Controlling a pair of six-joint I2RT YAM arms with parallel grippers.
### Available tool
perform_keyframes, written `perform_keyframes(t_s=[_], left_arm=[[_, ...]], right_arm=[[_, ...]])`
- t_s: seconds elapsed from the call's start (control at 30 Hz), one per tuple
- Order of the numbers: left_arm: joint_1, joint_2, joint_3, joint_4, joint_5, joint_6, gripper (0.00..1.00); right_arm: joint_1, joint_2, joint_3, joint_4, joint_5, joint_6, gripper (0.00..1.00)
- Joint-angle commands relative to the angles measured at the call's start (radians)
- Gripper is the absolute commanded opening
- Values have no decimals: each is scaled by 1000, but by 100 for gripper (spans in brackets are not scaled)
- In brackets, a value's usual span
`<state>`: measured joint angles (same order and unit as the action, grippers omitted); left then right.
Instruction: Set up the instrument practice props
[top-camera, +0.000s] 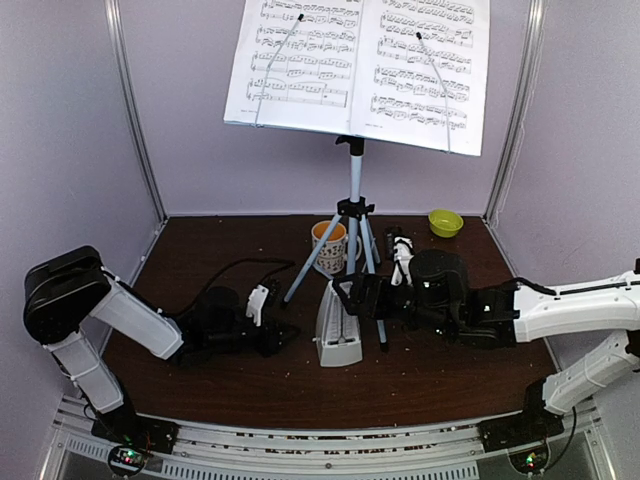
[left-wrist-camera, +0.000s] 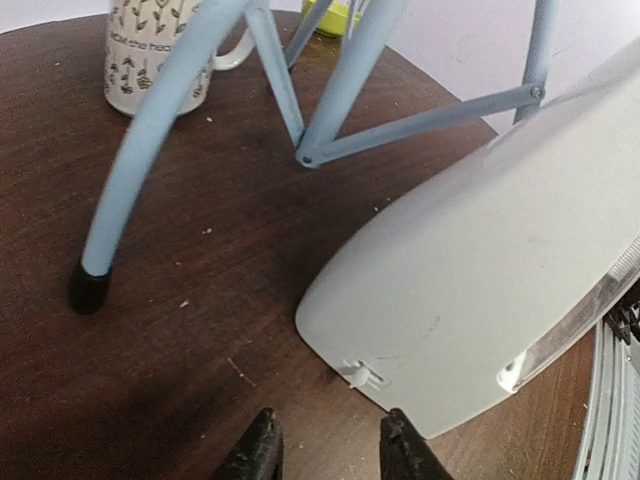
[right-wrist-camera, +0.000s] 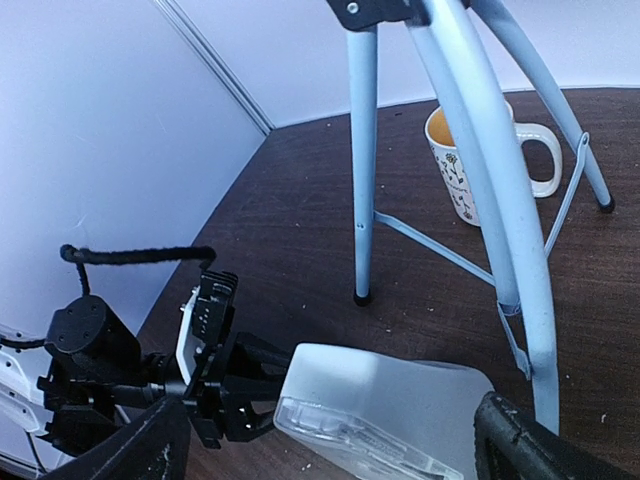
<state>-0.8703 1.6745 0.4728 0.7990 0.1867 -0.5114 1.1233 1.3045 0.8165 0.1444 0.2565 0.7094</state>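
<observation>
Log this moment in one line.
music stand: up, pages on | metronome: on table | left fingers: open, beside it | right fingers: open, straddling it

The left arm (top-camera: 135, 322) and right arm (top-camera: 575, 305) pair white link covers with black joint housings; a black cable (right-wrist-camera: 130, 257) loops over the left wrist.

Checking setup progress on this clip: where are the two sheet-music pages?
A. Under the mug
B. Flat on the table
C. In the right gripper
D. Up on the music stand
D: both pages sit side by side on the music stand, each with a thin wire arm across it.
</observation>
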Motion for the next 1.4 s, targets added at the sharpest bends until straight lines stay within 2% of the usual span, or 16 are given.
perform_keyframes(t_s=[0.0, 0.17, 0.43, 0.7, 1.0, 1.13, 1.23, 1.37], left_arm=[[22, -64, -34, 126, -26, 7, 37], [24, -106, -40, 89, -95, 18, 47], [24, -180, -58, 49, -164, 39, 53], [24, -238, -75, -7, -182, 87, 62], [24, -269, -89, -25, -194, 108, 64], [23, -280, -92, -44, -185, 137, 64], [21, -278, -93, -57, -159, 164, 64], [10, -265, -132, 26, -132, 207, 63]], right_arm=[[66, 68, 93, -180, 183, 39, 100], [127, 172, 203, -311, 342, 121, 100], [166, 356, 377, -467, 510, 201, 99], [165, 439, 396, -419, 533, 177, 92], [153, 444, 379, -428, 559, 212, 71], [145, 412, 364, -415, 541, 182, 59], [142, 369, 333, -363, 516, 142, 48], [130, 290, 267, -247, 458, 74, 39]])
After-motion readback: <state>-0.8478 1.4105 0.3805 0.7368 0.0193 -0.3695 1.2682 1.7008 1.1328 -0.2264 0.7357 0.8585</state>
